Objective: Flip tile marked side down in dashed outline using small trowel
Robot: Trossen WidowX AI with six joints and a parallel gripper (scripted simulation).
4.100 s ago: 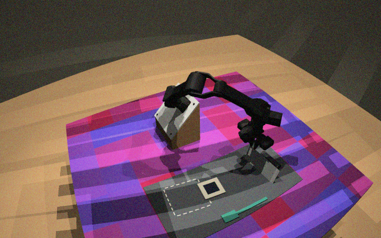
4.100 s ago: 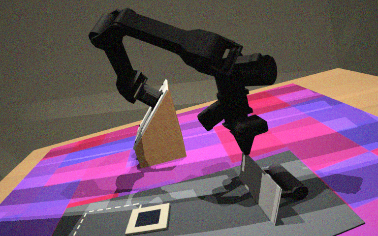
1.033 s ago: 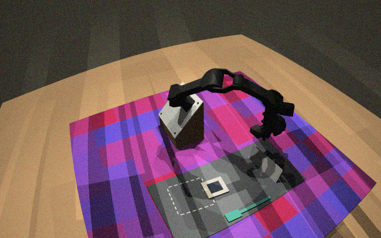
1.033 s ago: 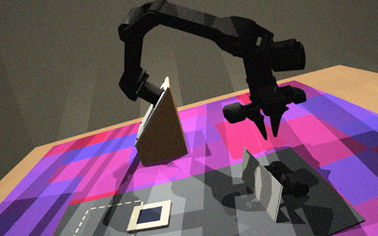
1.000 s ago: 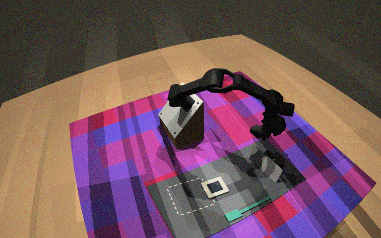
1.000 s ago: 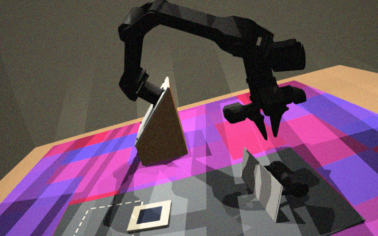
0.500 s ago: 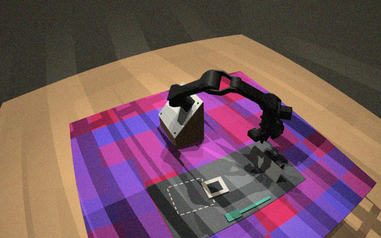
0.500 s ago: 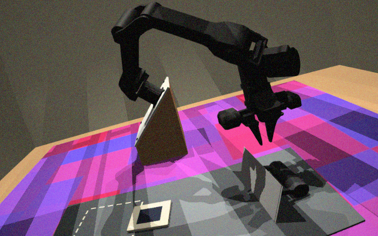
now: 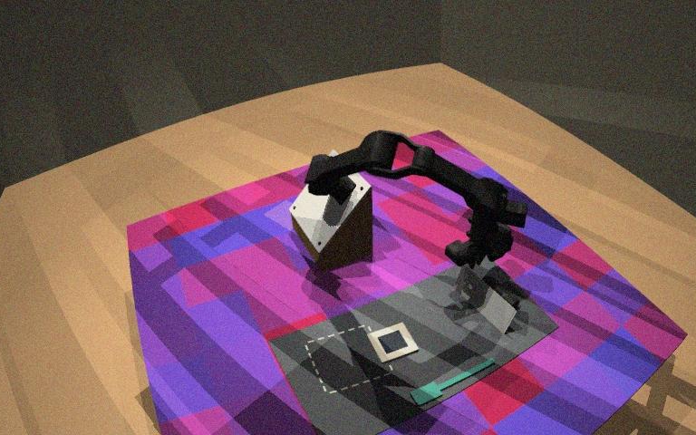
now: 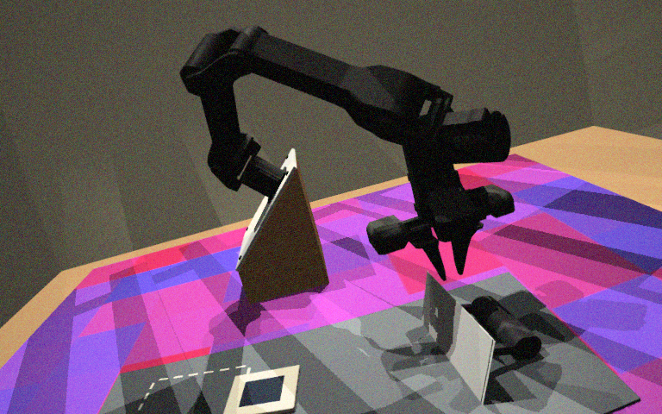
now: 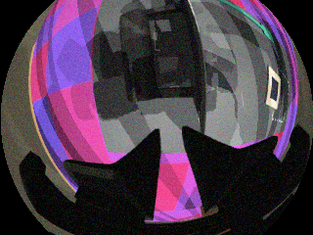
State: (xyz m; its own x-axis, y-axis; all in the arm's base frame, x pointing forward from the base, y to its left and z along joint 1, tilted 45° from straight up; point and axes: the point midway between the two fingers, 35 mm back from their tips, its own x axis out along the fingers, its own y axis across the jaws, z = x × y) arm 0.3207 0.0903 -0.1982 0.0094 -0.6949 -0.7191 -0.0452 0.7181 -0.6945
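Observation:
The tile [image 9: 392, 342] [image 10: 261, 391] [image 11: 275, 90] lies flat on the dark grey mat [image 9: 287, 350] [image 10: 324, 359], cream with a dark square facing up. Its left edge covers part of the right side of the dashed outline [image 9: 332, 391]; nearly all of it is outside. The teal trowel [image 9: 425, 393] [image 11: 267, 33] lies along the mat's front edge, blade toward the left, handle toward the right. My gripper [image 9: 473, 265] [image 10: 452, 276] [image 11: 170, 131] is slightly open, with nothing between its fingertips. It hangs above the mat's back right part, away from tile and trowel.
A thin grey panel [image 9: 497, 310] [image 10: 471, 354] stands upright on the mat's right part, just below and in front of my fingers. A black object [image 10: 508, 328] is behind it. The arm's wedge-shaped base [image 9: 349, 236] [image 10: 285, 246] stands behind the mat on a patterned cloth.

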